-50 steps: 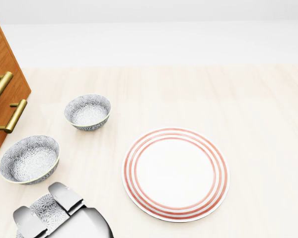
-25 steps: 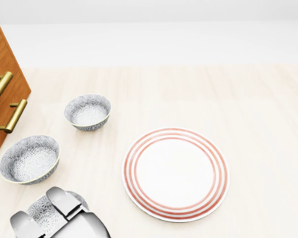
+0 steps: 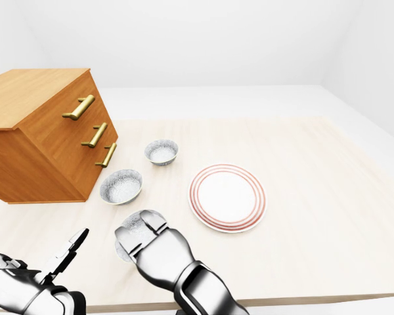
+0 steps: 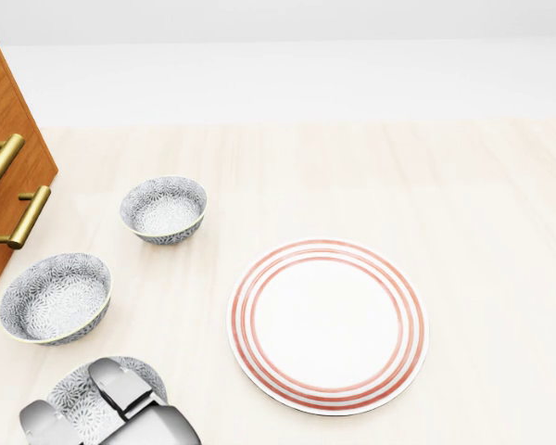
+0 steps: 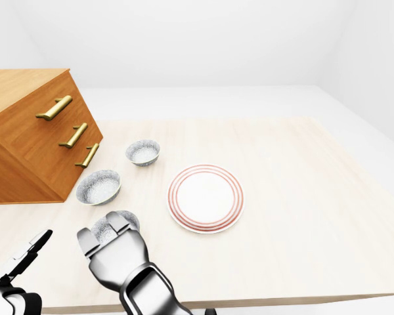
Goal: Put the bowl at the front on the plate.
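Observation:
The nearest of three patterned grey bowls (image 4: 79, 389) sits at the bottom left of the head view, partly under my right hand (image 4: 93, 397). Its silver fingers (image 4: 116, 382) reach out open over the bowl, not yet gripping it. The thumb side is hidden. The white plate with red rings (image 4: 326, 324) lies flat on the table to the right of the bowl, apart from the hand. My left hand (image 3: 67, 251) hovers open at the bottom left of the left-eye view, holding nothing.
Two more patterned bowls stand in a row above the nearest one: the middle bowl (image 4: 56, 298) and the far bowl (image 4: 164, 209). A wooden drawer chest (image 3: 43, 134) with brass handles stands at the left. The table's near edge (image 3: 302, 300) runs along the bottom.
My right hand has slid slightly down and left over the nearest bowl, uncovering more of its rim. The plate and the other bowls have not moved.

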You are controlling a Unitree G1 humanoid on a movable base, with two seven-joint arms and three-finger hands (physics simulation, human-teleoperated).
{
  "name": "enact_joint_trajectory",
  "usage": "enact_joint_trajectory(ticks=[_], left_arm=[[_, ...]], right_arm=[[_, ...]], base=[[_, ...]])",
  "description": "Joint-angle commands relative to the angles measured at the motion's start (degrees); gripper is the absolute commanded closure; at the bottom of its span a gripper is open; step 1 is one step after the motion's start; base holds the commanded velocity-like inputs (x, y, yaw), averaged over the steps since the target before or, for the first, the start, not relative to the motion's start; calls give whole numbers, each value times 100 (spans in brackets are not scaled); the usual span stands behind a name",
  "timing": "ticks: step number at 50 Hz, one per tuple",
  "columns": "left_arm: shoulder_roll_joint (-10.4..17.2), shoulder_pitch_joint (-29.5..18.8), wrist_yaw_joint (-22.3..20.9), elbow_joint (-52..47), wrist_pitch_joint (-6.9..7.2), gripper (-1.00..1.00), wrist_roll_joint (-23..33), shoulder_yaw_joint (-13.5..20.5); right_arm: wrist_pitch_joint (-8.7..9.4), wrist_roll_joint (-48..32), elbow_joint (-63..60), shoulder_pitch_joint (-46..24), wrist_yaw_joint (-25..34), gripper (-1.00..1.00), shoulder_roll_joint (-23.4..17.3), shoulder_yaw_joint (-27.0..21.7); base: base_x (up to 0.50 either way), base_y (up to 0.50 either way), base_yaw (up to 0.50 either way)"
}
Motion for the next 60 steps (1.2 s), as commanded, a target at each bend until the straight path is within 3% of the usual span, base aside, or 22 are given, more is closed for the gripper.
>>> enact_joint_trajectory(ticks=[1, 60], left_arm=[[-3, 18, -6, -44, 0, -100, -17, 2], [-15, -12, -31, -27, 0, -100, -24, 28]], right_arm=[[29, -21, -77, 20, 0, -100, 19, 77], [29, 295, 197, 298, 0, -100, -135, 216]], base=[[0, 0, 0], [0, 0, 0]])
